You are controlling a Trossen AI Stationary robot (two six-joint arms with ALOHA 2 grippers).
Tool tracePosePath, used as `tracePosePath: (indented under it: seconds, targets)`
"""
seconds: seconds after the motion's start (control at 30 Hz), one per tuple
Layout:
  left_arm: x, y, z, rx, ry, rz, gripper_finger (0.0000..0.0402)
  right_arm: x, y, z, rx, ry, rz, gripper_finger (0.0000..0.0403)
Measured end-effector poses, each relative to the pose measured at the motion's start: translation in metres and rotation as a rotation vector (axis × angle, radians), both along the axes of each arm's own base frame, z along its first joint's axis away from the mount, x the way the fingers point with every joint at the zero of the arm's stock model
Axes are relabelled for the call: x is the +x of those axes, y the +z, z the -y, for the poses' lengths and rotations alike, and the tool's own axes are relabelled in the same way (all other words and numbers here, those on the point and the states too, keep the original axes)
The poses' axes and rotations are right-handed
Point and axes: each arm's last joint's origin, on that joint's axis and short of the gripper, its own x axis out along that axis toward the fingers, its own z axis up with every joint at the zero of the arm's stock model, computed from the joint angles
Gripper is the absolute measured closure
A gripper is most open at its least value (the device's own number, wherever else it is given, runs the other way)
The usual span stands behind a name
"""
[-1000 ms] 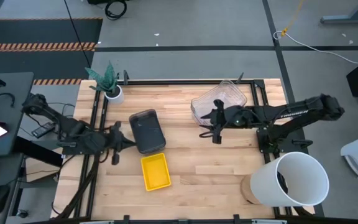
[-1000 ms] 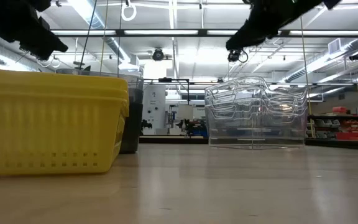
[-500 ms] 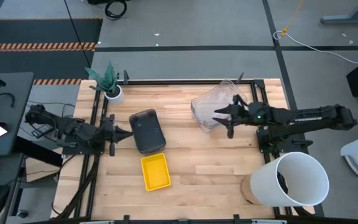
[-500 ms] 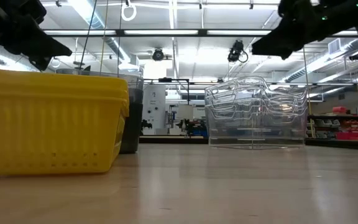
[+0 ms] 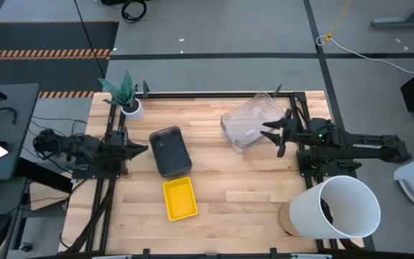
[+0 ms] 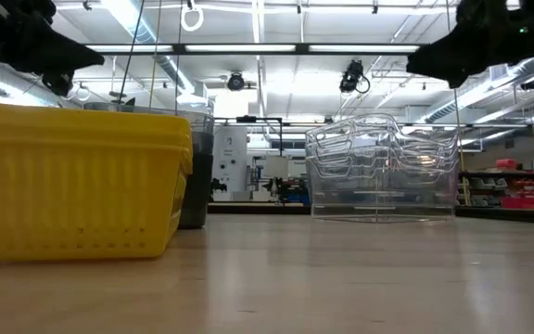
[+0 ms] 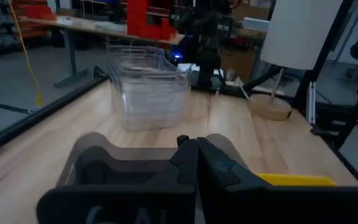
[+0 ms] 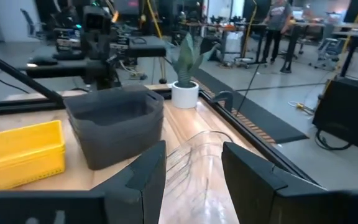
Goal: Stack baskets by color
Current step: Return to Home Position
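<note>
Ok, all three colour stacks are sitting finished on the bench (image 5: 243, 188). The yellow baskets (image 5: 180, 198) are nesting closest to the low camera. The dark grey baskets (image 5: 169, 151) are sitting just beside them; can't tell if the two stacks are touching. The clear baskets (image 5: 249, 121) are standing well apart, over on the right arm's side. Nesting is keeping each colour to a single footprint.

The left end effector (image 5: 142, 149) is hanging at the bench's left edge, fingers pressing together on nothing, pointing at the grey stack. The right end effector (image 5: 268, 132) is hovering just beside the clear stack, fingers standing apart, also carrying nothing.

My read: the sorting is looking complete, and both arms are parking at the sides so the stacks are staying clear. The only risk I'm seeing is the right fingers clipping the clear rim.
</note>
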Motion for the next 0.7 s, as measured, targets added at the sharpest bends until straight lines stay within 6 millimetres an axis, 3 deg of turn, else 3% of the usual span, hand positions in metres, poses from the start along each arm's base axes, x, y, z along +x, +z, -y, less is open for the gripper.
tracePosePath:
  seconds: [0.2,0.37,0.5,0.7]
  targets:
    - [0.006,0.002,0.001,-0.018,0.022,0.099,0.0398,-0.016,0.005,-0.002,0.003,0.021,0.078,0.0241]
    - [0.017,-0.018,0.006,-0.017,-0.047,0.184,0.0397,-0.023,0.004,-0.004,0.023,0.062,0.137,0.0241]
    - [0.022,-0.037,0.008,-0.026,-0.053,0.189,0.0398,-0.024,-0.008,-0.005,0.066,0.076,0.144,0.0241]
    - [0.022,-0.035,0.008,-0.020,-0.059,0.215,0.0398,-0.019,-0.034,-0.005,0.099,0.096,0.185,0.0241]
